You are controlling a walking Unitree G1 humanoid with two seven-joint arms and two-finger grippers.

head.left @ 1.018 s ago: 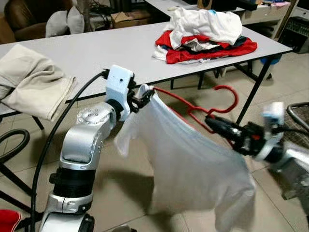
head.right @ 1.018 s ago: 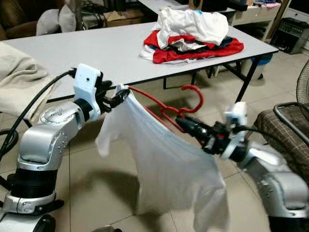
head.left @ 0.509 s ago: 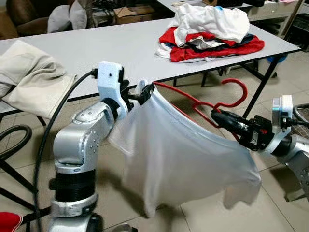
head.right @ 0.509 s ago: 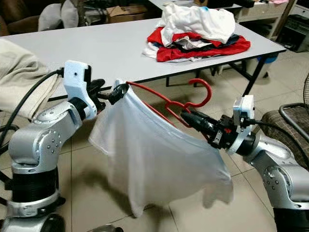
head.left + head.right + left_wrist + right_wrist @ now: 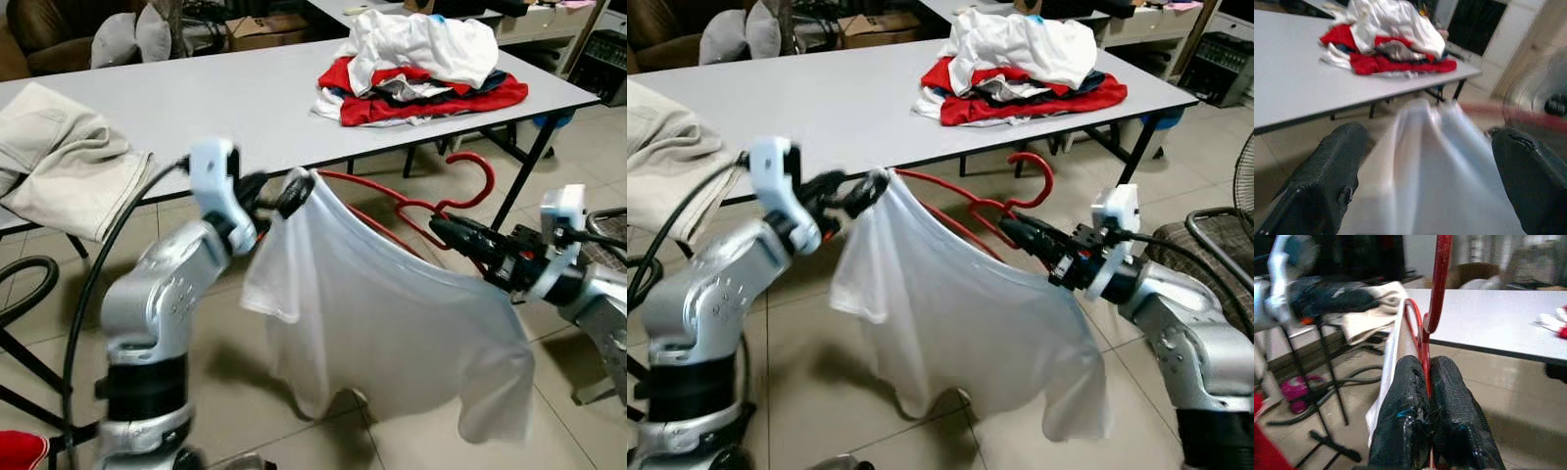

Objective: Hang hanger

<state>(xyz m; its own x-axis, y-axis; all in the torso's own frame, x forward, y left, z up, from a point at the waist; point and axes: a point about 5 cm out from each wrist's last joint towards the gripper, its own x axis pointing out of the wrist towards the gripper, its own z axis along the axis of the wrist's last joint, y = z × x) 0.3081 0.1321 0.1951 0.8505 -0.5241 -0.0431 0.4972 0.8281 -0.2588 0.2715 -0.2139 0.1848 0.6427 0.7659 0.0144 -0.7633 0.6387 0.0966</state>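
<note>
**Shirt on hanger, held in air – hanging not yet done**

Red hanger (image 5: 960, 206) is up in the air between both arms, in front of the near edge of the tabletop (image 5: 852, 108), w/ a thin white shirt (image 5: 960, 313) draped over it and sagging toward the tiled floor.

Right hand (image 5: 1011, 231) is clamped tight on the hanger just below its hook; wrist view shows both black fingers (image 5: 1449, 406) pressed together around the red wire.

Left hand (image 5: 872, 188) is at the hanger's far-left tip, where the shirt shoulder sits. Its wrist view shows the fingers (image 5: 1327, 176) spread wide w/ cloth between them, so it looks open, not pinching – motion blur, so not 100% sure.

Progress, judging from this: garment seems loaded on the hanger, hook free and pointing up. Left to do: carry it to a rail or rod and hook it on. No rail can be made out here. Pile of red/white clothes (image 5: 1019, 64) sits on the far right of the tabletop, beige cloth (image 5: 666, 157) at left.
</note>
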